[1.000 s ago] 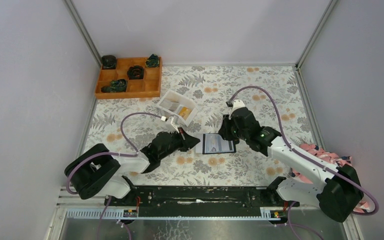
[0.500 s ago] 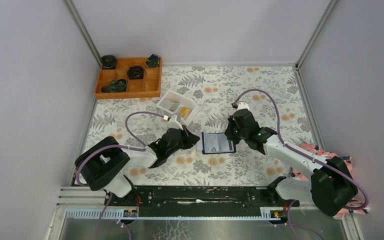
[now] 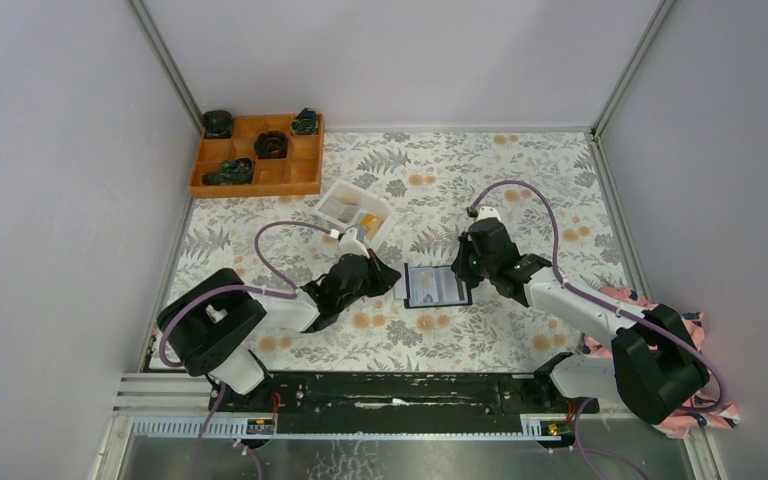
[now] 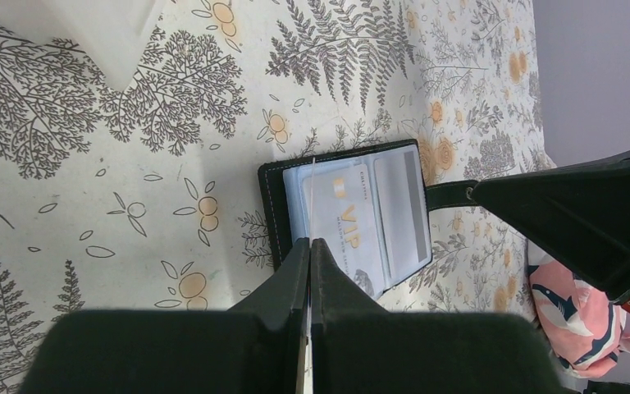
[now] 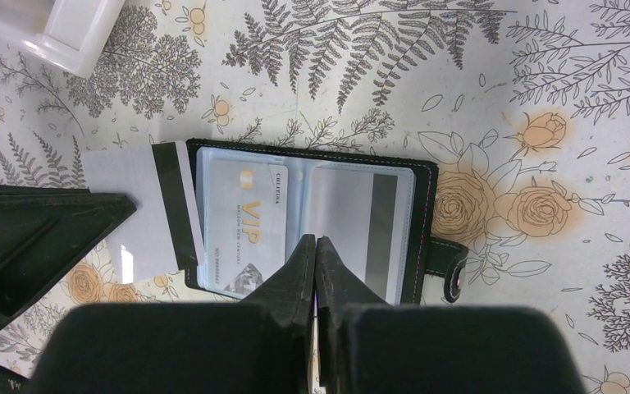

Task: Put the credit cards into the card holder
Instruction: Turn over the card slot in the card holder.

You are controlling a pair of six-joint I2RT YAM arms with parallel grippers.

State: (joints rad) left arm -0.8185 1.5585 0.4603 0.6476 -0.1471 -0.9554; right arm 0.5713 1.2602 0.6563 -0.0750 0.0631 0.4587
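Observation:
The black card holder [image 3: 437,287] lies open and flat on the floral table. Its pale inner pockets hold a whitish VIP card [image 5: 242,226] and a card with a dark stripe [image 5: 361,222]. The clasp tab [image 5: 451,267] sticks out on its right. My left gripper [image 3: 392,280] is shut on a whitish-grey credit card [image 5: 143,209] with a black stripe, whose edge meets the holder's left rim [image 4: 272,209]. In the left wrist view the card shows edge-on [image 4: 312,176]. My right gripper [image 5: 316,242] is shut, with its tips over the holder's middle fold.
A white tray [image 3: 353,213] behind the left gripper holds a whitish card [image 3: 340,208] and an orange-yellow card [image 3: 368,222]. An orange compartmented box [image 3: 257,155] stands at the back left. A pink patterned cloth [image 3: 677,421] lies at the right edge.
My left arm has lowered slightly, keeping the held card at the holder's left edge. My right gripper has shifted slightly over the holder.

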